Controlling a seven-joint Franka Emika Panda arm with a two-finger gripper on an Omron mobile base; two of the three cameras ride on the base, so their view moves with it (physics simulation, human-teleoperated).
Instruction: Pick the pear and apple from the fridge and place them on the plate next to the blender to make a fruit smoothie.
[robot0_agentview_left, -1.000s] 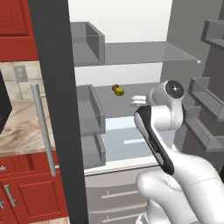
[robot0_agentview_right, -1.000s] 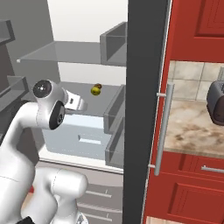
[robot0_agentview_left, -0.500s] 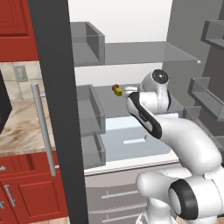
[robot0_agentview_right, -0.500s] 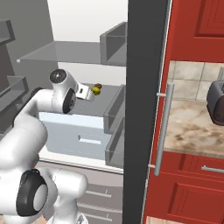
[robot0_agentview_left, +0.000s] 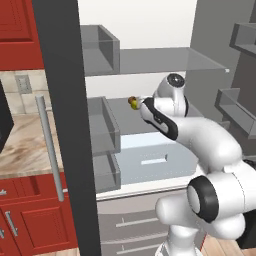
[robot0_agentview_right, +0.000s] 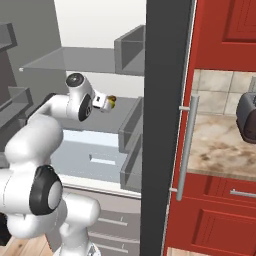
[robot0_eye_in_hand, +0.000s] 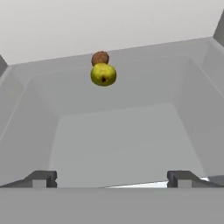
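Note:
In the hand view the yellow-green pear (robot0_eye_in_hand: 103, 74) lies at the back of a grey shelf of the fridge (robot0_eye_in_hand: 118, 131), with the brown apple (robot0_eye_in_hand: 100, 57) directly behind it and touching it. My gripper (robot0_eye_in_hand: 111, 180) is open, its fingertips (robot0_eye_in_hand: 43, 179) spread wide, short of the pear with bare shelf between. In the left base view my gripper (robot0_agentview_left: 140, 104) reaches into the fridge (robot0_agentview_left: 65, 100) just right of the apple (robot0_agentview_left: 132, 101). In the right base view my gripper (robot0_agentview_right: 106, 101) sits just left of the pear (robot0_agentview_right: 113, 101). The plate and the blender are out of view.
The dark fridge door (robot0_agentview_right: 167, 125) with its silver handle (robot0_agentview_right: 184, 145) stands open beside the arm. Door bins (robot0_agentview_left: 102, 125) and a glass shelf (robot0_agentview_left: 165, 60) surround the hand, with a pale drawer (robot0_agentview_left: 150, 157) below. A black appliance (robot0_agentview_right: 247, 117) stands on the marble counter (robot0_agentview_right: 225, 150).
The arm has stretched forward into the fridge, carrying the hand from in front of the shelf to close beside the two fruits. The fruits have not moved.

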